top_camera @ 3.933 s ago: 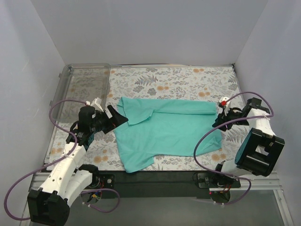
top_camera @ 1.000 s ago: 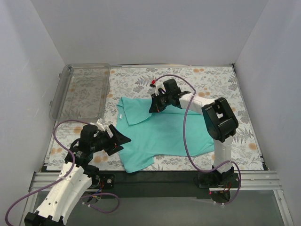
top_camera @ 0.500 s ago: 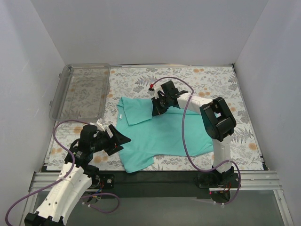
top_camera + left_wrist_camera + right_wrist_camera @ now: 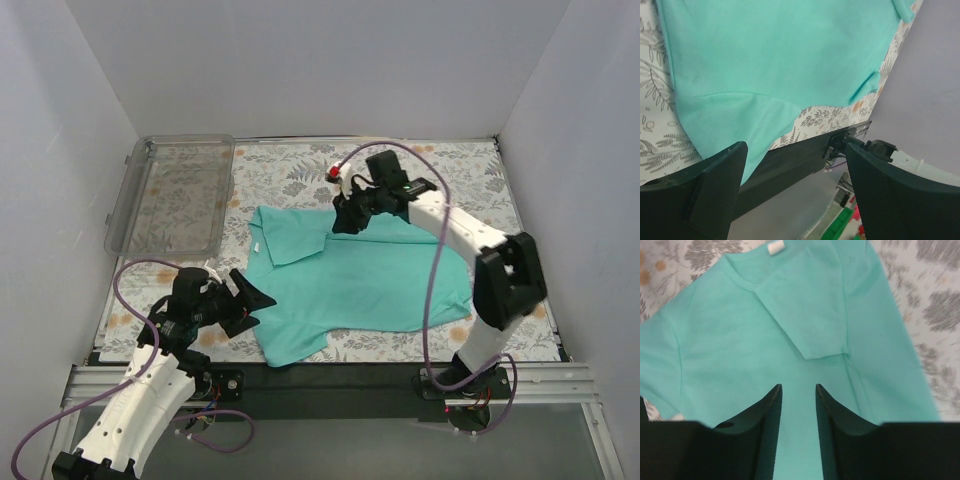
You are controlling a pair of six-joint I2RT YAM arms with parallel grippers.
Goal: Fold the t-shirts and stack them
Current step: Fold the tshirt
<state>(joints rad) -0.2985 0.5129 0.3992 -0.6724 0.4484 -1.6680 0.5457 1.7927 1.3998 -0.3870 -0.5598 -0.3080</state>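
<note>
You have 1 t-shirt [image 4: 370, 285] lying partly folded mid-table [image 4: 300, 170], its lower edge near the front. Your left tool [image 4: 258, 298] hovers spread wide beside its near-left corner. Your right tool [image 4: 343, 224] sits above the folded-in far side, slightly parted and pinching nothing.

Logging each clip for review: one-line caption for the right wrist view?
Right gripper, jaws parted and empty, above the teal t-shirt, one side folded inward.
</note>
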